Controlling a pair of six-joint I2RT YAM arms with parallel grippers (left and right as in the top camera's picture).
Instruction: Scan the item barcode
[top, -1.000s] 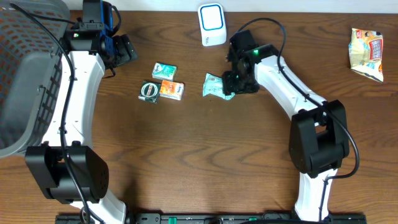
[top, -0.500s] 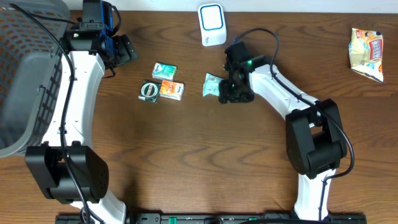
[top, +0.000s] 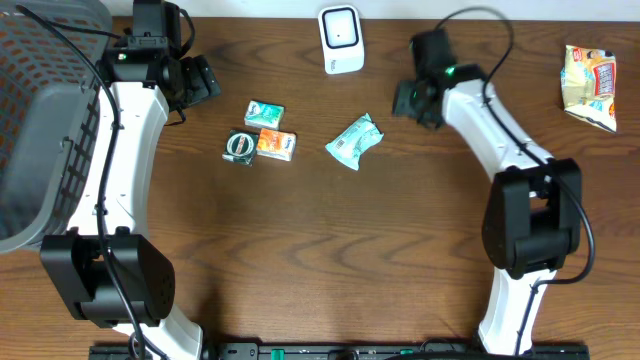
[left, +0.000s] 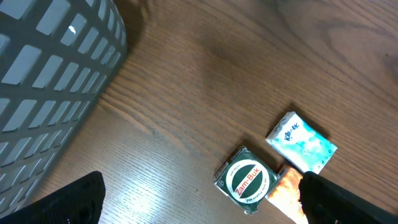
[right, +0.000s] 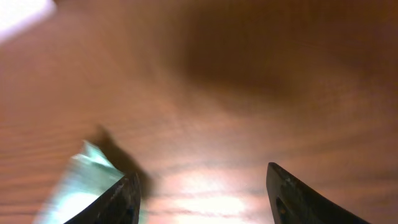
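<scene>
The teal packet (top: 353, 140) lies loose on the wooden table, below the white barcode scanner (top: 341, 38) at the back edge. My right gripper (top: 406, 99) hangs to the right of the packet and apart from it, open with nothing between its fingers. The right wrist view is blurred: the open right gripper (right: 202, 173) is over bare wood, and the teal packet (right: 78, 186) shows at the lower left beside one finger. My left gripper (top: 204, 80) stands wide open at the back left. In its wrist view the left gripper (left: 202, 177) is empty.
A green Zam-Buk tin (left: 247, 180), a blue-white packet (left: 301, 144) and an orange packet (top: 276, 144) sit together left of centre. A grey mesh basket (top: 45, 110) fills the left edge. A snack bag (top: 590, 85) lies at the far right.
My right gripper has let go of the teal packet and swung up and to the right, away from it. The packet now lies alone on the table. The left arm has not moved.
</scene>
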